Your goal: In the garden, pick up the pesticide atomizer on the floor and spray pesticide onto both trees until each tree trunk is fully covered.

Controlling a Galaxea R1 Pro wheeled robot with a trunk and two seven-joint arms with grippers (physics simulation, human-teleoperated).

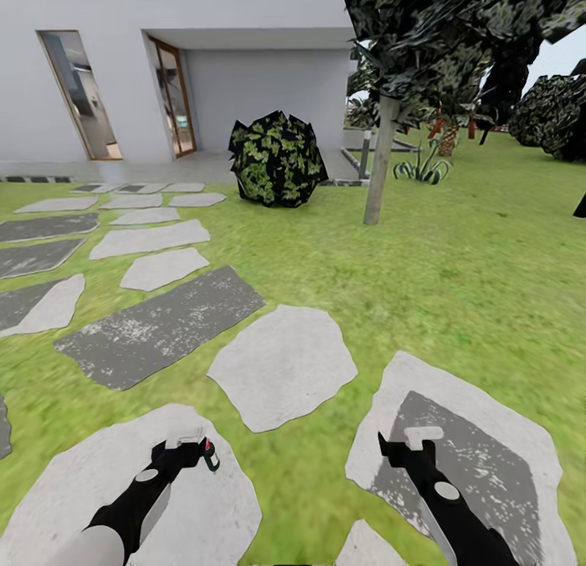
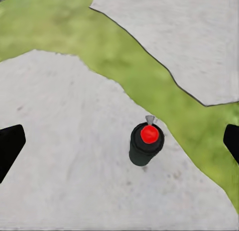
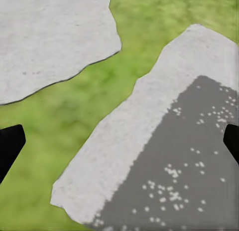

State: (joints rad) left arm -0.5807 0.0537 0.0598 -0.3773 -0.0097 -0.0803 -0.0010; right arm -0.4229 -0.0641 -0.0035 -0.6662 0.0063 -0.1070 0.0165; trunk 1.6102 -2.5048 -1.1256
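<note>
Pickup step — left gripper (image 2: pixel 119 141) open above atomizer (image 2: pixel 145 144) on paving stone (image 2: pixel 59 141); next: descend, clamp body. Right gripper (image 3: pixel 119 141) open, empty.

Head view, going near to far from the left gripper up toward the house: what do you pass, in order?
Left gripper beside the dark spray can with a red cap → pale grey stepping stone → dark grey speckled paving slab → round dark-leaved bush → white house wall.
</note>
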